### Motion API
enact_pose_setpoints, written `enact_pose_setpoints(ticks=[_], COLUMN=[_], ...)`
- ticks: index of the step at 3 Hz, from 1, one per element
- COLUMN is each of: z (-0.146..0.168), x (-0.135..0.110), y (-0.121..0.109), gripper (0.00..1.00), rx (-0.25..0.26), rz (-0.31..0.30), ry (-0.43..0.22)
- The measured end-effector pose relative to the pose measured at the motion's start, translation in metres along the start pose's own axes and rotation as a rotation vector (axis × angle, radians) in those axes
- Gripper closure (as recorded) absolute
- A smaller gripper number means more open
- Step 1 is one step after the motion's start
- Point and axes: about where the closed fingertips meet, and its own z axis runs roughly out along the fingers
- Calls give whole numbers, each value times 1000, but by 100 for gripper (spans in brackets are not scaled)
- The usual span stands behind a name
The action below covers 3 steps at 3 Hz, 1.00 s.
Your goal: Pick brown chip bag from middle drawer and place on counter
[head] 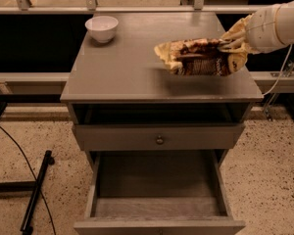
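Note:
The brown chip bag (200, 58), crinkled with a dark middle and pale yellow ends, hangs just over the right part of the counter (132, 67). My gripper (229, 45) comes in from the right edge and is opening at the bag's right end. I cannot tell whether the bag's underside touches the counter. The middle drawer (157, 199) is pulled out at the bottom, and its grey floor is bare.
A white bowl (102, 27) stands at the counter's back left corner. A closed drawer front with a round knob (159, 140) sits above the open drawer. A black stand and cable (34, 190) lie on the speckled floor at the left. A rail (137, 9) runs behind the cabinet.

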Motion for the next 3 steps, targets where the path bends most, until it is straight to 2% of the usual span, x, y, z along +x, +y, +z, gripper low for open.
enact_pose_setpoints(ticks=[1,2,3], z=[2,0,-34], x=[-1,-2,13], y=[1,5,9], gripper=[13,0,0], rx=[-3,-44,-58], rz=[-3,-16,30], ry=[-4,-6,55])
